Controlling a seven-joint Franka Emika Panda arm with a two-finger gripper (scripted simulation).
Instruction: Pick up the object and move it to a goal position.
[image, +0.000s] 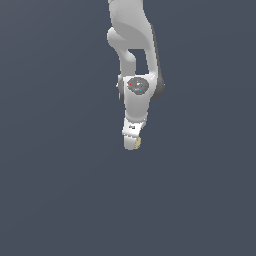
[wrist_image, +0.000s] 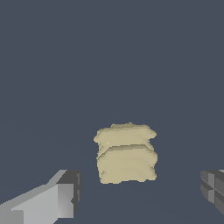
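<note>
Object (wrist_image: 126, 153) sits between fingertips (wrist_image: 70, 190), clear gap each side, no contact | gripper (wrist_image: 142, 192) spread wide, holding nothing | ext view: obj peeks out at 4 o'clock of gripper tip (image: 133, 142) | obj tan-yellow, bumpy, two stacked lobes; fingers grey, blocky; arm (image: 135, 55) white, smooth

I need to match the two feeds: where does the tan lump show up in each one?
Exterior view: the tan lump is a small sliver peeking out at the arm's lower tip, mostly hidden by the white gripper.
Wrist view: the lump sits in full view between the two fingers, clear gaps on both sides, jaws open.
Shared landmark: the gripper itself.
</note>
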